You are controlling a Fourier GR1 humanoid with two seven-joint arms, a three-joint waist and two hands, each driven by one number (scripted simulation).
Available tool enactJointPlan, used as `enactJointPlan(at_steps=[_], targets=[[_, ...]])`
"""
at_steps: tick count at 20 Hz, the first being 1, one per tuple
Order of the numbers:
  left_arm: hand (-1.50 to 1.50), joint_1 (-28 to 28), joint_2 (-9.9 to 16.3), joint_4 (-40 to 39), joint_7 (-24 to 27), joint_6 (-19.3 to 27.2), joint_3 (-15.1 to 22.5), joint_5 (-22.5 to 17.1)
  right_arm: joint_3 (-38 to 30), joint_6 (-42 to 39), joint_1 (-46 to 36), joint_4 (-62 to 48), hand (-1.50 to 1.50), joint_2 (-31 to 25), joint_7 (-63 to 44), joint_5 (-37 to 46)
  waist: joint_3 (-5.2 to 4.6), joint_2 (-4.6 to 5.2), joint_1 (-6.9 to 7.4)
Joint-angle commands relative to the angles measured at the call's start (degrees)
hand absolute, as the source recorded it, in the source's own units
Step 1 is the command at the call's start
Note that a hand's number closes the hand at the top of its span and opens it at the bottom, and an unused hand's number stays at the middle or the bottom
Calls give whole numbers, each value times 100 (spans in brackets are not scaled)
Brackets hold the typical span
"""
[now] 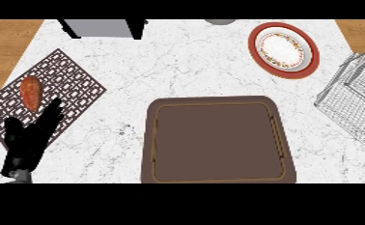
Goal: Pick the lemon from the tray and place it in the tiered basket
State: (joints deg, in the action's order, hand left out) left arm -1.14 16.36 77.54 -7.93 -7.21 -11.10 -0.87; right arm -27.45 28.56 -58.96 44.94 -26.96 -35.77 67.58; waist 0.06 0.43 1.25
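Left robot hand [28, 139] sits at the view's 8 o'clock edge, fingers straight and close together, pointing toward 1 o'clock, holding nothing. It reads as resting. You get no right robot hand in the head view.

Lemon: not found. The tray [214, 99], dark brown with a raised rim, lies at 6 o'clock of the desk [178, 64], and its floor shows only flat brown. Nothing yellow shows anywhere. So you can't log the lemon's look, long axis or bearing from the robot hand.

Tiered basket [345, 98]: pale wire, cut by the view's 3 o'clock edge, just off the tray's right rim. You can't see whether anything lies inside the wires.

Relation to watch: the tray lies at 3 o'clock from the left robot hand, near but apart. The basket lies at 3 o'clock again beyond the tray, well apart from that hand. My judgement is that the basket side belongs to the right arm, if it comes into view.

Other items:
- Patterned placemat [64, 74] at 9 o'clock, with an orange-red oblong vegetable [31, 92] on it, just above the left fingertips. It is not the lemon, so don't mistake it.
- Red-rimmed plate [284, 50] at 1 o'clock.
- Grey box [103, 27] at 11 o'clock.

Judgement: find the lemon before you command any reach.
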Motion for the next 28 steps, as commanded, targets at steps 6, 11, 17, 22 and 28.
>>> enactJointPlan(at_steps=[6,11,17,22,28], targets=[[0,-68,128,79,58,-164,-57,-42,961,-1111,115,-1316,150,-1355,277,1416,-18,32,82],[0,3,-28,-95,148,37,27,152,1300,-1722,-274,-1780,150,-1749,797,1694,-9,24,51],[0,280,-99,55,-262,147,67,169,1309,-1847,-592,-2201,150,-2156,1450,1706,-2,16,15],[0,319,190,-343,50,-244,-242,-90,1471,-2017,-588,-2582,150,-2017,1429,1903,-5,32,24],[0,-45,56,-61,53,-160,-171,-16,976,-3087,-783,-3060,150,-2277,1113,1463,-3,6,10]])
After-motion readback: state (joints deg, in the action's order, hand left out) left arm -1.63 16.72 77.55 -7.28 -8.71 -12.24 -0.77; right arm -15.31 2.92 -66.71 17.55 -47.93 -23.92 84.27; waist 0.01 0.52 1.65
